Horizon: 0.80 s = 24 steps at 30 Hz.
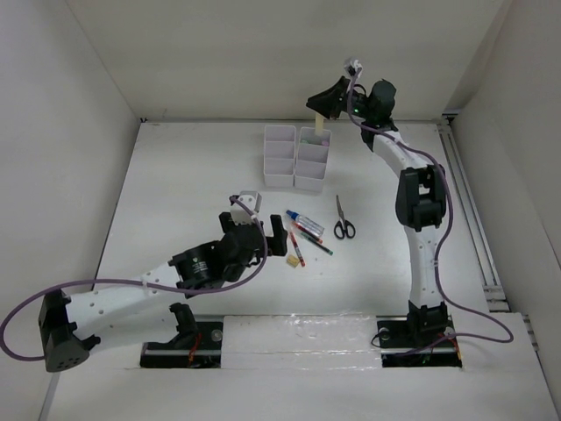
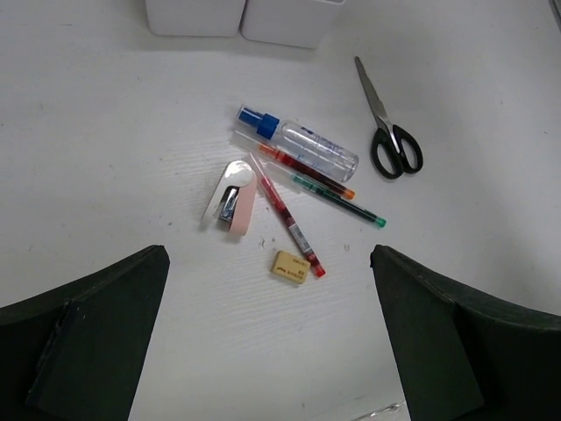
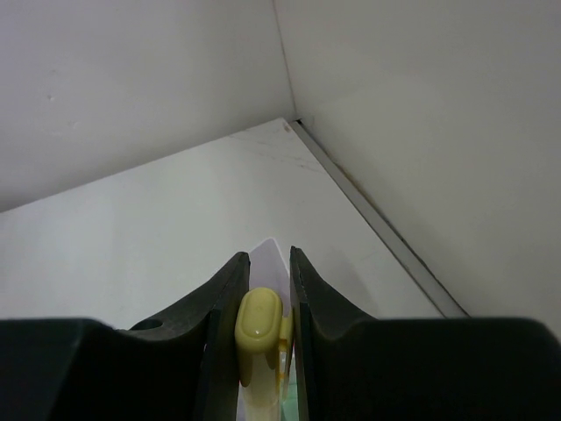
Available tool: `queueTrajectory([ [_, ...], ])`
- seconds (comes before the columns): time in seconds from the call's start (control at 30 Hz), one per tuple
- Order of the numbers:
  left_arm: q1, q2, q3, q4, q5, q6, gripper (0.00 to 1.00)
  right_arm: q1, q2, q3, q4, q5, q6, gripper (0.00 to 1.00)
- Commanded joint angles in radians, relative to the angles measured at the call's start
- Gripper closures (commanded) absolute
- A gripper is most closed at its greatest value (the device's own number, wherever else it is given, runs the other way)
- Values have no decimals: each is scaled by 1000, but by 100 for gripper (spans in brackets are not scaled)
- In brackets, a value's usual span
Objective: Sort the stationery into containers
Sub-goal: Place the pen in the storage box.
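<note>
The left gripper [image 1: 254, 226] hangs wide open and empty over the unsorted pile. The yellow eraser [image 2: 290, 266] lies just ahead between its fingers and the pink-and-white item [image 2: 232, 200] a little ahead to the left; beyond come the red pen [image 2: 285, 215], the green-tipped pen [image 2: 340, 202] and the blue-capped clear bottle [image 2: 302, 142], with the scissors [image 2: 383, 123] farther ahead to its right. Beyond them stands the tray [image 1: 280, 178], and over its far right compartment the right gripper [image 3: 266, 263] is closed narrowly on the yellow highlighter [image 3: 258, 320], which hangs upright directly below its fingers. I judge the sort early to midway: this highlighter looks ready to drop in, while at least six items on the table are left.
</note>
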Motion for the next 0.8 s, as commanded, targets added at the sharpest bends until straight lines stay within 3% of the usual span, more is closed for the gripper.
queueTrajectory([
  [0.0,-3,-40,15,32,-13,13,0,8,27,61,72,-41,-1,100],
  [0.13,-3,-86,6,32,10,13,0,8,63,70,72,-32,-1,100],
  [0.33,-3,-120,6,41,20,13,0,8,85,80,81,-32,9,88],
  [0.4,-3,-120,6,41,20,13,0,8,94,67,93,-43,28,45],
  [0.53,-3,-120,-4,41,20,13,0,8,45,-2,215,-72,105,0],
  [0.7,-3,-88,6,32,20,4,0,8,-106,-153,386,-66,163,0],
  [0.77,-3,-77,18,21,11,-9,0,8,-215,-297,487,-43,243,0],
])
